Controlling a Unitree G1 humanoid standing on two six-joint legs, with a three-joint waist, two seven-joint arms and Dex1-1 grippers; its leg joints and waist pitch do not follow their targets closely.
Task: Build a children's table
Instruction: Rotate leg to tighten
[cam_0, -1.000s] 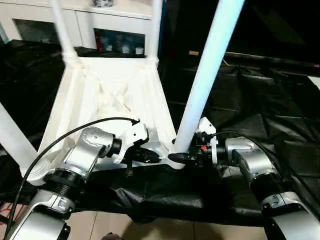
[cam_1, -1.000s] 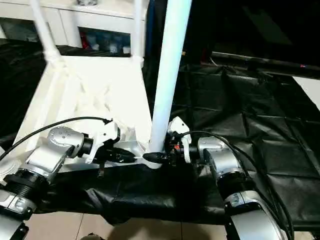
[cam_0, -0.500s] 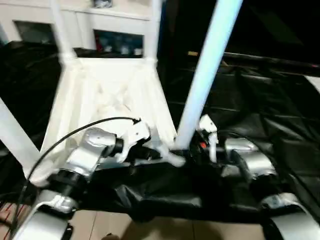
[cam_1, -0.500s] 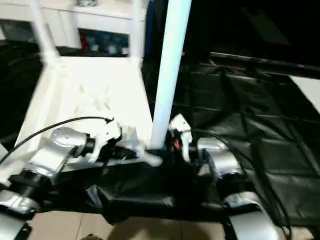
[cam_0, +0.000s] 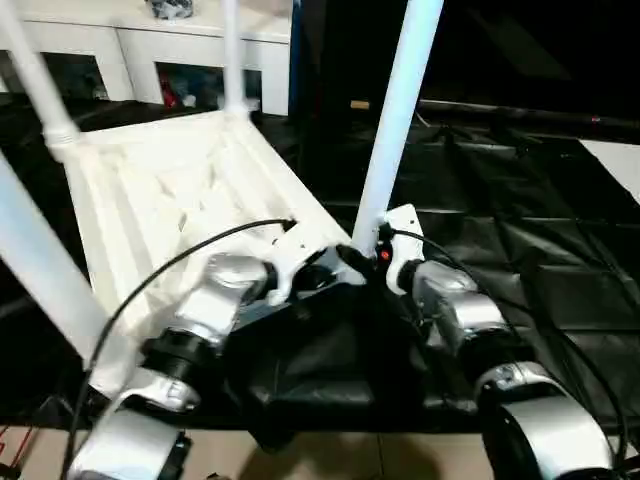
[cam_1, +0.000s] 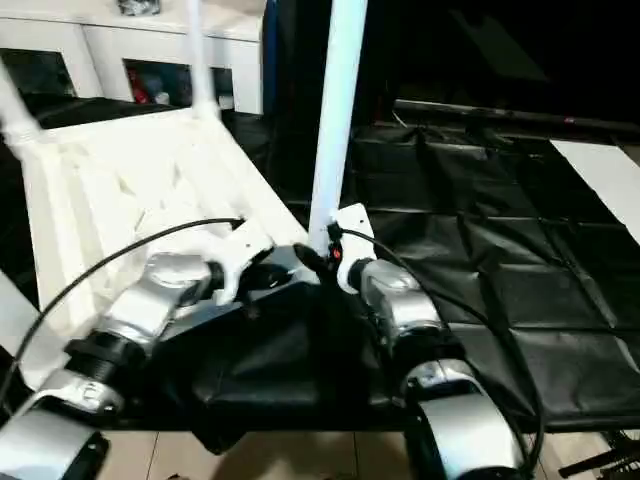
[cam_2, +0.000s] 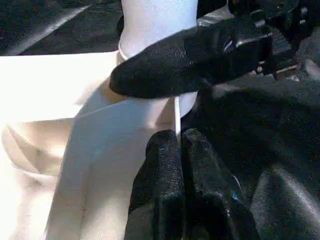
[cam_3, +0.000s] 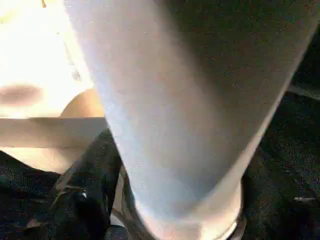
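Children's table (cam_0: 170, 190) was seen upside down on a black plastic sheet (cam_0: 520, 230), ribbed underside facing up, skewed relative to the head camera. Four white legs were standing up out of the corner sockets — the near-right leg (cam_0: 395, 120) rose between the two grippers, the near-left leg (cam_0: 40, 270) ran off the left edge, and two far legs (cam_0: 232, 55) were seen against a white cabinet (cam_0: 120, 45) with glass doors behind.

Left gripper (cam_2: 177, 145) was placed at the near-right corner of the table, right at the base of that leg. Its jaws were seen pressed together, tips against the thin white rim of the top just below the socket; whether the rim was actually pinched could not be told.

Right gripper (cam_0: 352, 258) was placed at the same corner from the other side. One black finger (cam_2: 175, 62) was seen lying across the leg's base just above the socket collar, touching it. From the right wrist camera the leg was seen very close, its base seated in the socket, with a dark finger beside it. Jaws were partly open around the leg base — a firm clamp on it could not be confirmed.

A black cable (cam_0: 180, 255) was looped over the left forearm (cam_0: 215, 300).
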